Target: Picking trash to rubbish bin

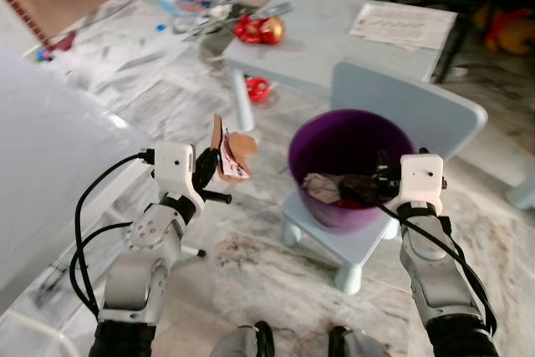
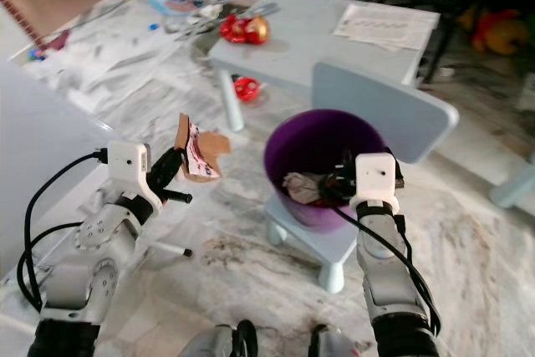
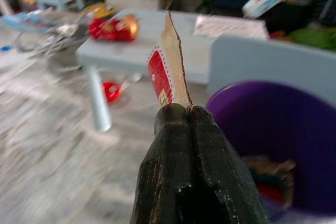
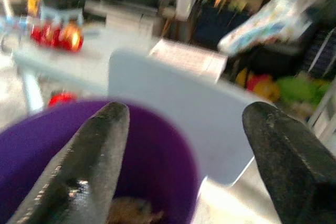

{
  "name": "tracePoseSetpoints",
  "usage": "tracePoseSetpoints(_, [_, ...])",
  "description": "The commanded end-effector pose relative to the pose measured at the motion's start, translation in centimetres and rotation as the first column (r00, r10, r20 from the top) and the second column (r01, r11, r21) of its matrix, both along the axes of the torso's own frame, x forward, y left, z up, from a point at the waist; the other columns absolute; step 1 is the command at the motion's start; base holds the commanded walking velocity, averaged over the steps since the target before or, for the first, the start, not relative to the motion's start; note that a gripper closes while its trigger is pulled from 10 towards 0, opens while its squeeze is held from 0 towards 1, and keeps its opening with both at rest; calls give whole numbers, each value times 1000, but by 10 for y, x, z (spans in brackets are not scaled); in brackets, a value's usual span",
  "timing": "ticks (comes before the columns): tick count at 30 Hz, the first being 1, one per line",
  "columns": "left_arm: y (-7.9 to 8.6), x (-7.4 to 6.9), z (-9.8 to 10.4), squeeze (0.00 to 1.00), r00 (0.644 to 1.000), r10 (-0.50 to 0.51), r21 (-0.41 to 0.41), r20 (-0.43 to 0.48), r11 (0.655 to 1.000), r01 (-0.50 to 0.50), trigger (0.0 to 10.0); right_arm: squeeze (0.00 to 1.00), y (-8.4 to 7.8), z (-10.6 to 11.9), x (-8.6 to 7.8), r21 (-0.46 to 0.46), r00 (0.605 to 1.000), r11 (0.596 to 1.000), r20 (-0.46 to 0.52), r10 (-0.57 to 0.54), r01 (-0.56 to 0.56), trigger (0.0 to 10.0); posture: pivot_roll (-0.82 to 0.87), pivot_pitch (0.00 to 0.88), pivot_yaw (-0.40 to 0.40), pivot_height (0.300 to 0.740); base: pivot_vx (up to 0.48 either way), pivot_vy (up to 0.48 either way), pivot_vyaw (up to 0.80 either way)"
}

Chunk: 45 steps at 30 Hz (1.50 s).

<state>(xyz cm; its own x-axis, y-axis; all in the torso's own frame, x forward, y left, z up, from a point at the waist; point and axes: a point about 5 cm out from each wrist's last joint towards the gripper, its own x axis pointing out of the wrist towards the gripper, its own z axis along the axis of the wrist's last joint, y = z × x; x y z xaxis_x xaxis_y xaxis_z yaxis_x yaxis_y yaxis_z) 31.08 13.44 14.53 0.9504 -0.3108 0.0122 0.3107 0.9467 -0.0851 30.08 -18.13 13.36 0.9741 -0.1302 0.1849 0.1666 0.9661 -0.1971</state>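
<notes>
The left gripper (image 1: 214,175) is pinching a torn card scrap (image 1: 229,152) by its lower edge, fingers clenched together on it, and is holding it in the air just left of the purple bin (image 1: 351,165), short of the rim. The grip is looking thin; if the card is slipping or is being let go too early, it is likely dropping to the floor beside the bin's chair (image 1: 410,114). Inside the bin, crumpled trash (image 1: 322,187) is lying at the bottom. The right gripper (image 4: 184,150) is hovering at the bin's right rim, fingers spread wide and holding nothing; a careless swing there is risking nudging the bin off the seat.
</notes>
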Motion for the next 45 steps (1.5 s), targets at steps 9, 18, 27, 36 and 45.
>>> tracePoseSetpoints(9, [1,20,0,0,999,50,-18,12,999,-50,10000,71,0,10,-11,20,999,999,-31,-40,40,10000,-163,136,117,740,0,0,-531])
tracePoseSetpoints(18, [5,26,-5,0,997,74,-27,14,997,-73,10000,0,3,22,-11,16,999,999,-44,-27,28,10000,-158,129,110,740,0,0,-349])
tracePoseSetpoints(27, [7,27,-7,0,997,68,-15,20,998,-68,10000,0,7,22,-9,26,997,999,-69,-21,23,10000,-135,120,111,740,0,296,0])
tracePoseSetpoints(36, [10,27,-8,0,997,68,-1,20,998,-68,10000,0,7,21,-8,33,997,999,-79,-27,30,10000,-124,120,117,740,0,445,0])
tracePoseSetpoints(45, [7,27,-6,0,998,48,2,36,999,-48,10000,0,6,20,-7,28,995,998,-83,-45,48,10000,-121,121,119,740,0,203,0])
